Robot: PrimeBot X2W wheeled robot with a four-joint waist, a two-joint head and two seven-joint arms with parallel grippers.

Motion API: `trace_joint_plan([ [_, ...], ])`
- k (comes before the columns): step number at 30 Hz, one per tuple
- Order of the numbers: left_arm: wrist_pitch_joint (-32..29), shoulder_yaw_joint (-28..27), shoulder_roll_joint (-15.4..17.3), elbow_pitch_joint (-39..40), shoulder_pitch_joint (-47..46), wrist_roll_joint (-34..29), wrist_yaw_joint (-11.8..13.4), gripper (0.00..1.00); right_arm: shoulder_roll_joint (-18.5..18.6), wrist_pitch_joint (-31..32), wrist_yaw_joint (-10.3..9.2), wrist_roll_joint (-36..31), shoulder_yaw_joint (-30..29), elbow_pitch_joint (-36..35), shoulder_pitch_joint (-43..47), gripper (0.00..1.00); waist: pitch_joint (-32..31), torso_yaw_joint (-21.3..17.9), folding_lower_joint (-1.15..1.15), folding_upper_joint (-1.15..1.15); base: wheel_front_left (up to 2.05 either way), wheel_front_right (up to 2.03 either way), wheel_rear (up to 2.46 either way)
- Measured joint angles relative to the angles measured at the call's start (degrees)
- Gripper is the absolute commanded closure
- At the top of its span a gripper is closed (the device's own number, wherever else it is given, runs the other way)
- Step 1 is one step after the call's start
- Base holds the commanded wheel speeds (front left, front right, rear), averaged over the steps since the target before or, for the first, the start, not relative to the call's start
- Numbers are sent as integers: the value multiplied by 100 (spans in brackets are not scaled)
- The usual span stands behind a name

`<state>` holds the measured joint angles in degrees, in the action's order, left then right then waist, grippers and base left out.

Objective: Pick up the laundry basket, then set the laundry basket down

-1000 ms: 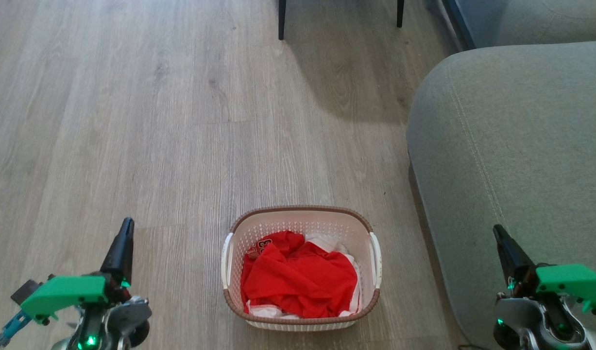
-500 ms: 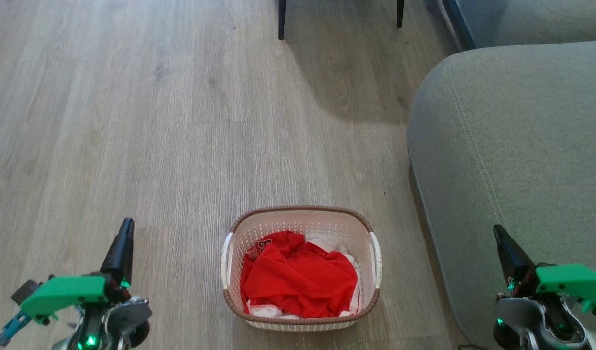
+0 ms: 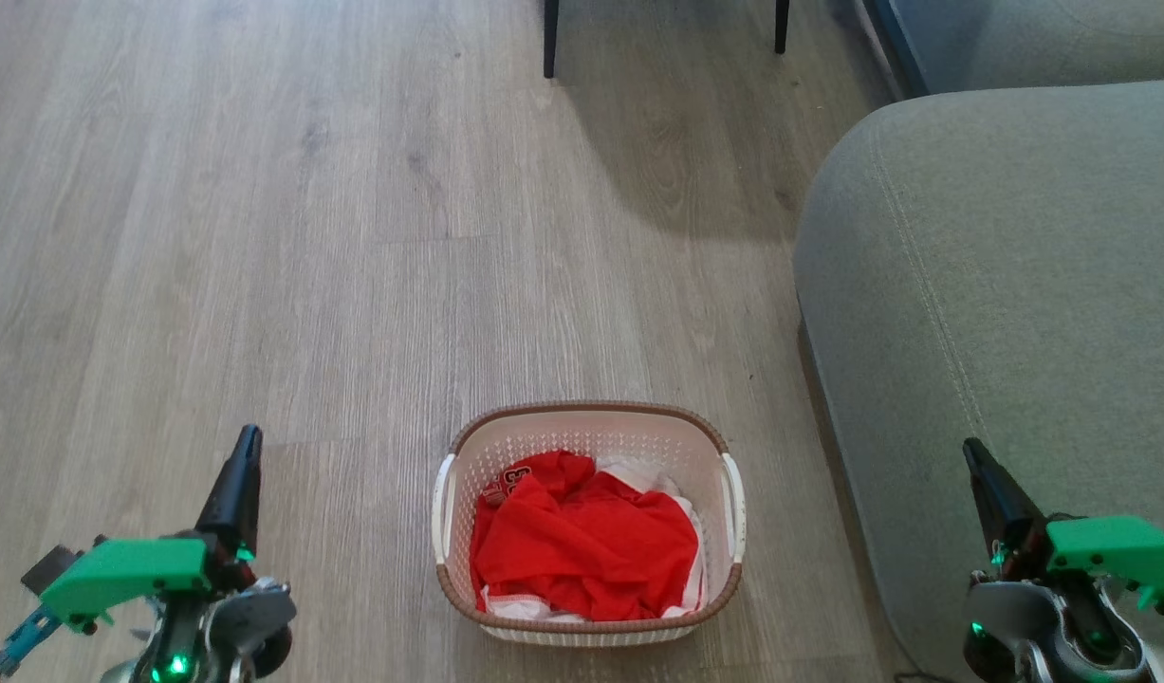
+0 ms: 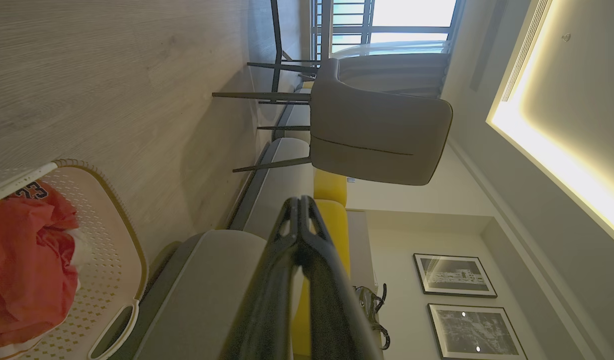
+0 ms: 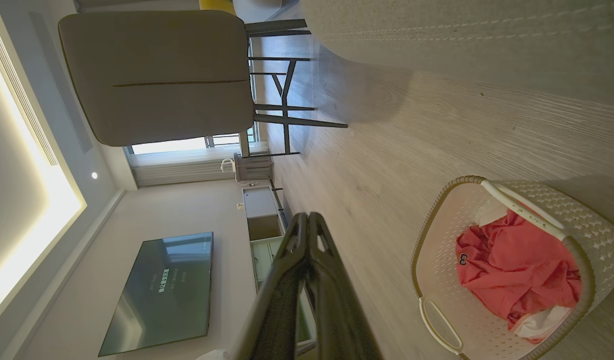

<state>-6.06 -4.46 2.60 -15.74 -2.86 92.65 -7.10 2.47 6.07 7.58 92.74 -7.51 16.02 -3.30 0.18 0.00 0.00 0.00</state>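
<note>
Laundry basket [image 3: 589, 410] on floor [image 3: 354, 237], red and white clothes [image 3: 586, 550] heaped inside.
Left hand [image 3: 249, 436], right hand [image 3: 970, 448]: fingers pressed together, empty, either side, apart from it.

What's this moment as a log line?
laundry basket: on floor, untouched | left end effector: shut, empty | right end effector: shut, empty

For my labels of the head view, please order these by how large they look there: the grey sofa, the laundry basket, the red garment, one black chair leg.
1. grey sofa, though cut by the frame
2. laundry basket
3. red garment inside it
4. black chair leg, far away and cut off too
</note>
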Motion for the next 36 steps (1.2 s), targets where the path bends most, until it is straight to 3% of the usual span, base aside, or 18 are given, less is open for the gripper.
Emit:
trace_joint_plan([
  [7,8,15,-1,-86,36,2,5,100,-12,-2,0,1,11,92,24,100,0,0,0,0,0,0,0],
  [8,8,20,-3,-180,91,2,7,0,-29,-2,0,1,18,189,63,0,0,0,0,0,0,0,0],
  [13,20,35,-40,-553,521,2,8,0,-64,-19,0,1,54,554,385,0,0,0,0,0,0,0,0],
  [21,287,211,-47,-297,505,-426,104,0,-67,-267,0,-369,254,485,371,0,-14,14,0,0,0,0,0],
  [36,536,494,-47,100,504,-1862,344,0,-66,-520,0,-1675,439,112,370,0,-14,43,0,0,0,0,0],
])
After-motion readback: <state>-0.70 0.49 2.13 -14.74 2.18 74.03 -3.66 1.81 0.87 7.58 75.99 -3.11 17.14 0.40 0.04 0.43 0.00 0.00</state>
